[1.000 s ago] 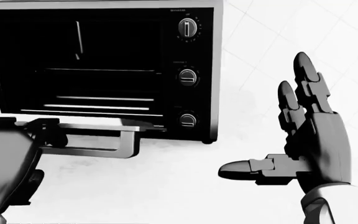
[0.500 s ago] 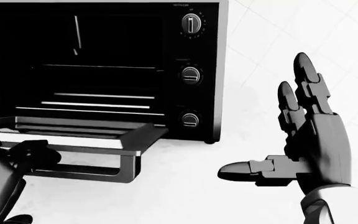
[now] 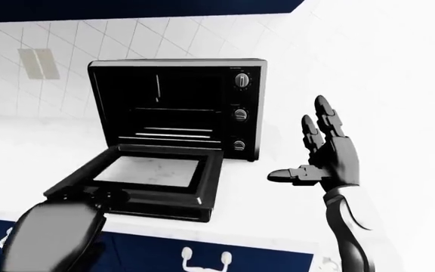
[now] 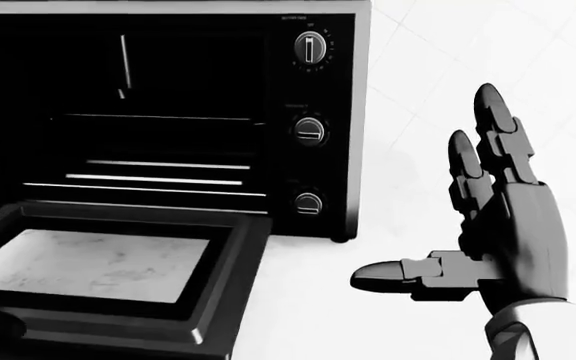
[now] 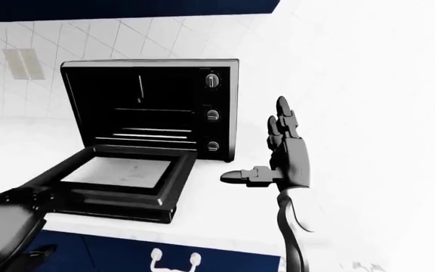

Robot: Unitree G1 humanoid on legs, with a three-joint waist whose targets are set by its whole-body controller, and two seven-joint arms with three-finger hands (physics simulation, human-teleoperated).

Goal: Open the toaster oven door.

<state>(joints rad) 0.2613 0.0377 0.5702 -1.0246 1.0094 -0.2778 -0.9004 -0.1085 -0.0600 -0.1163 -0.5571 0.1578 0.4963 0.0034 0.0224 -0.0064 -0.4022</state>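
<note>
The black toaster oven (image 3: 176, 105) stands on the white counter against the tiled wall. Its glass door (image 4: 98, 266) is swung down and lies about level, so the racks inside (image 4: 158, 180) show. My left hand (image 3: 89, 197) is at the door's lower edge in the left-eye view, with its fingers closed round the door handle (image 3: 138, 211). It is almost out of the head view. My right hand (image 4: 428, 195) is open and empty, fingers spread and pointing up, to the right of the oven and apart from it.
Three knobs (image 4: 309, 46) run down the oven's right panel. A wall outlet (image 3: 37, 63) is at the upper left. The counter edge (image 3: 263, 235) lies just below the open door, with blue cabinets and a white handle (image 3: 202, 260) beneath.
The door has swung down from well open to about level. My left hand has gone down with the handle, mostly leaving the head view. The right hand has not moved.
</note>
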